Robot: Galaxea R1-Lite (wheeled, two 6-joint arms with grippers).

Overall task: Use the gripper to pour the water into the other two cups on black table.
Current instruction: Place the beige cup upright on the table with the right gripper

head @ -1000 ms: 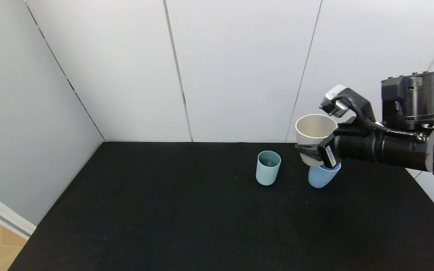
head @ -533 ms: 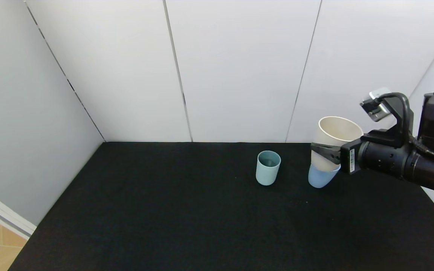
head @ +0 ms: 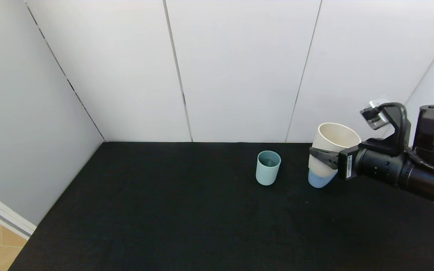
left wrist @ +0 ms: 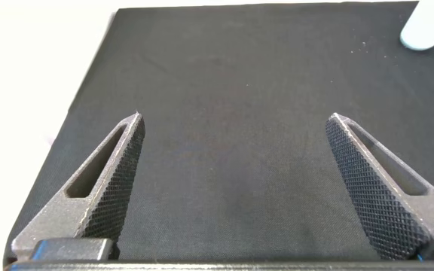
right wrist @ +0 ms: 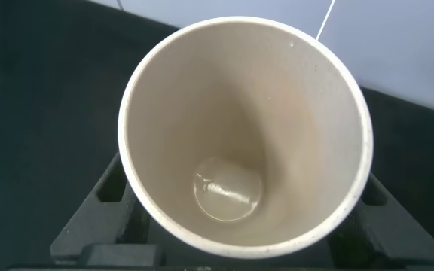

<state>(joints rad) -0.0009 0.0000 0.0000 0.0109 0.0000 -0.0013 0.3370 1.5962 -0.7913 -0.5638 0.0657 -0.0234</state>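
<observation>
Right gripper (head: 324,158) clamps the cream cup (head: 332,145) near upright, mouth seemingly tipped slightly rightward.

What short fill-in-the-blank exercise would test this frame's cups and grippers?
1. The right gripper is shut on the ______ cup.
2. A little water lies at the ______ of that cup.
3. The held cup partly hides the ______ cup in the head view.
4. The teal cup stands ______ on the black table.

Missing words: cream; bottom; light blue; upright
</observation>
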